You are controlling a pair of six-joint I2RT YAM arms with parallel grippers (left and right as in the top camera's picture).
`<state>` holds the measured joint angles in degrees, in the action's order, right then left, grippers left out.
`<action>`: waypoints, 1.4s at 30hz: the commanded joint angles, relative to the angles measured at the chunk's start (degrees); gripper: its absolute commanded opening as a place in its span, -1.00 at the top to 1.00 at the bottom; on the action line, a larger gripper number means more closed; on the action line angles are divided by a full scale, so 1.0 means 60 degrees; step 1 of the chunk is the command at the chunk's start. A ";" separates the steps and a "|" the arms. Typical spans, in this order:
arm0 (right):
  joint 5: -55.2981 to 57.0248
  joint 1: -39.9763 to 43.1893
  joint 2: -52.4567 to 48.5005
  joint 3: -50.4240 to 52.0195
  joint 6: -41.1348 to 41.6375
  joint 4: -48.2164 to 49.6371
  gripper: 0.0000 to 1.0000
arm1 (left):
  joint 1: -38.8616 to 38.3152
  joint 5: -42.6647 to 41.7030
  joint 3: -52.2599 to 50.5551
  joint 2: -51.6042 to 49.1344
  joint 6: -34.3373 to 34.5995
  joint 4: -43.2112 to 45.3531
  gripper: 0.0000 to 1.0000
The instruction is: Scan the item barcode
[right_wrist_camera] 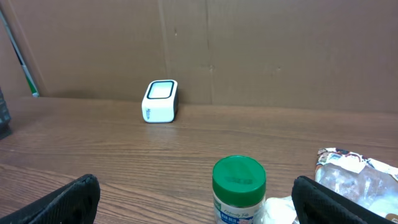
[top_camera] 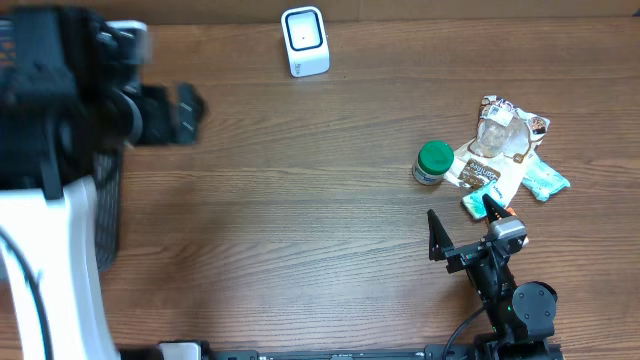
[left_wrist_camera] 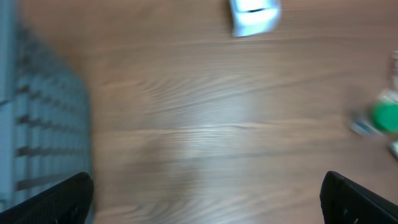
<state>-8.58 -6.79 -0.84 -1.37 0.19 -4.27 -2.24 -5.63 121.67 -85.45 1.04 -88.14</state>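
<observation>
A white barcode scanner (top_camera: 305, 40) stands at the table's far edge, also in the right wrist view (right_wrist_camera: 160, 101) and blurred in the left wrist view (left_wrist_camera: 254, 15). A jar with a green lid (top_camera: 433, 160) stands upright at the right, next to a heap of snack packets (top_camera: 508, 150). No barcode shows on any item. My right gripper (top_camera: 462, 225) is open just in front of the jar (right_wrist_camera: 239, 190), holding nothing. My left gripper (top_camera: 188, 112) is open high over the left side, blurred and far from the items.
A dark slatted crate (top_camera: 105, 210) sits at the left edge, grey and blurred in the left wrist view (left_wrist_camera: 37, 124). A cardboard wall (right_wrist_camera: 249, 50) closes the back of the table. The packets (right_wrist_camera: 354, 180) lie right of the jar.
</observation>
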 commanded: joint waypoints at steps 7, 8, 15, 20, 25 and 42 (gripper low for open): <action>0.0018 0.0036 0.0113 0.0153 -0.0047 0.0066 -1.00 | -0.0539 0.0011 -0.0200 0.2073 -0.0178 -0.0069 -0.99; 0.0018 0.0036 0.0113 0.0153 -0.0047 0.0066 -1.00 | -0.0506 0.0011 -0.0200 0.2167 -0.0178 -0.0066 -0.99; 0.0018 0.0036 0.0113 0.0153 -0.0044 0.0066 -1.00 | -0.0503 0.0495 -0.0794 0.3122 -0.0168 0.0051 -0.99; 0.0018 0.0036 0.0113 0.0153 -0.0047 0.0066 -1.00 | -0.0503 0.0514 -0.2911 0.4288 -0.0149 0.1818 -0.99; 0.0018 0.0036 0.0113 0.0153 -0.0044 0.0066 -1.00 | -0.0503 0.0525 -0.5792 0.5683 -0.0164 0.4116 -0.99; 0.0018 0.0036 0.0113 0.0153 -0.0044 0.0066 -1.00 | -0.0499 0.0532 -1.3606 1.0247 -0.0200 1.0109 -0.99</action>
<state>-8.58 -6.79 -0.84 -1.15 0.16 -4.12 -5.58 -2.74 45.89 -28.01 0.86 -31.14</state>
